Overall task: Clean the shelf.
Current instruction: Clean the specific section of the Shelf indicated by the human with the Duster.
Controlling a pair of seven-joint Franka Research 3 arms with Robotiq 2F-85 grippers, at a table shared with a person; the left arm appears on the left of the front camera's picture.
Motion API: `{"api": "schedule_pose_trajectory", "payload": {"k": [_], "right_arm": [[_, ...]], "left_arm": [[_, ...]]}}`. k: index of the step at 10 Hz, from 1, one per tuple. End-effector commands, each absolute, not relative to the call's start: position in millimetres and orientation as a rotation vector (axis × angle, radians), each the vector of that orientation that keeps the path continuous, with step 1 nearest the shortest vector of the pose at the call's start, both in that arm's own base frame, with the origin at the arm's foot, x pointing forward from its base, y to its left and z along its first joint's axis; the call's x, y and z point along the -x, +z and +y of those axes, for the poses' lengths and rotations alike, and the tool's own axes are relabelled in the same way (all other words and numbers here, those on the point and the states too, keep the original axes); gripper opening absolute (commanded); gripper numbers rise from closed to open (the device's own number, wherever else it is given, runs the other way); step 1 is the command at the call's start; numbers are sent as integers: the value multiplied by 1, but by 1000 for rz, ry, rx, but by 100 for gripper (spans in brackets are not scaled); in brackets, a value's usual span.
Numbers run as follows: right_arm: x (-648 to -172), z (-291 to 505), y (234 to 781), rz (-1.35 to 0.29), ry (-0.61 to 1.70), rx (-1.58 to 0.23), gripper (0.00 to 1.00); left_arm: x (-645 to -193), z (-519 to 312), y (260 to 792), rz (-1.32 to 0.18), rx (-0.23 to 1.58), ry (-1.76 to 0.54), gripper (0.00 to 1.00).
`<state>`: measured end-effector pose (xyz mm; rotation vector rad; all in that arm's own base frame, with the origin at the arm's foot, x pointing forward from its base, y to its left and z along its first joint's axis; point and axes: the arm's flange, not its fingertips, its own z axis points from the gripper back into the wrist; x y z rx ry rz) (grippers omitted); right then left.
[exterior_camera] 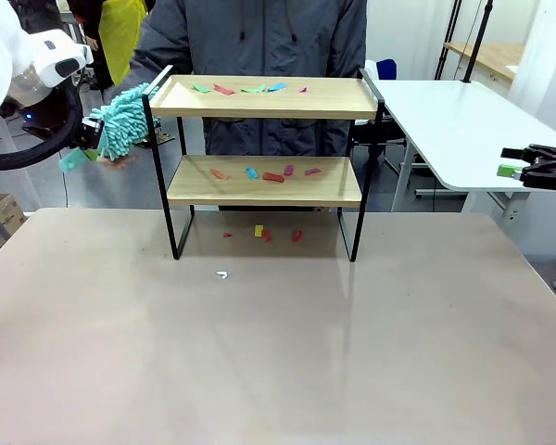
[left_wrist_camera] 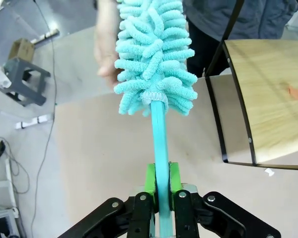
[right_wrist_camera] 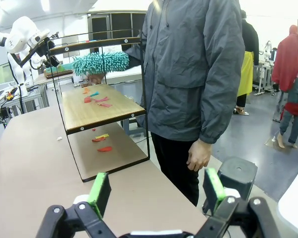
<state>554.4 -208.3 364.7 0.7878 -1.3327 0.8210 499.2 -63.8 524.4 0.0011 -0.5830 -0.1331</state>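
The shelf [exterior_camera: 264, 97] stands mid-table, with coloured paper scraps [exterior_camera: 273, 176] on both wooden boards and more on the table beneath. My left gripper [exterior_camera: 85, 144] is left of the top board. In the left wrist view its green pads [left_wrist_camera: 150, 179] are shut on the teal handle of a fluffy teal duster [left_wrist_camera: 154, 59]. A person's hand [left_wrist_camera: 105, 49] rests against the duster head [exterior_camera: 120, 120]. The shelf's board edge [left_wrist_camera: 268, 99] lies to the right of it. My right gripper [exterior_camera: 508, 162] hovers open at the far right; it [right_wrist_camera: 156, 198] holds nothing.
The person [right_wrist_camera: 193, 74] stands close behind the shelf. A white side table [exterior_camera: 454, 120] sits at the back right, near my right gripper. A small white scrap [exterior_camera: 222, 274] lies on the beige table [exterior_camera: 278, 362] in front of the shelf.
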Motion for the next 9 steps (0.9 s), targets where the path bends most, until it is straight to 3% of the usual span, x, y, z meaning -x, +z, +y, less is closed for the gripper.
{"api": "schedule_pose_trajectory", "payload": {"k": [1, 4, 5, 9], "right_arm": [[-555, -206, 371, -1327, 805, -785, 100], [-555, -206, 371, -1327, 805, -785, 100], [-555, -206, 371, -1327, 805, -785, 100], [-555, -206, 371, -1327, 805, -785, 100]], "left_arm": [[-499, -64, 526, -592, -11, -145, 0], [-499, -64, 526, -592, -11, -145, 0], [-500, -65, 523, -580, -2, -137, 13], [-443, -6, 589, -395, -113, -474, 13]]}}
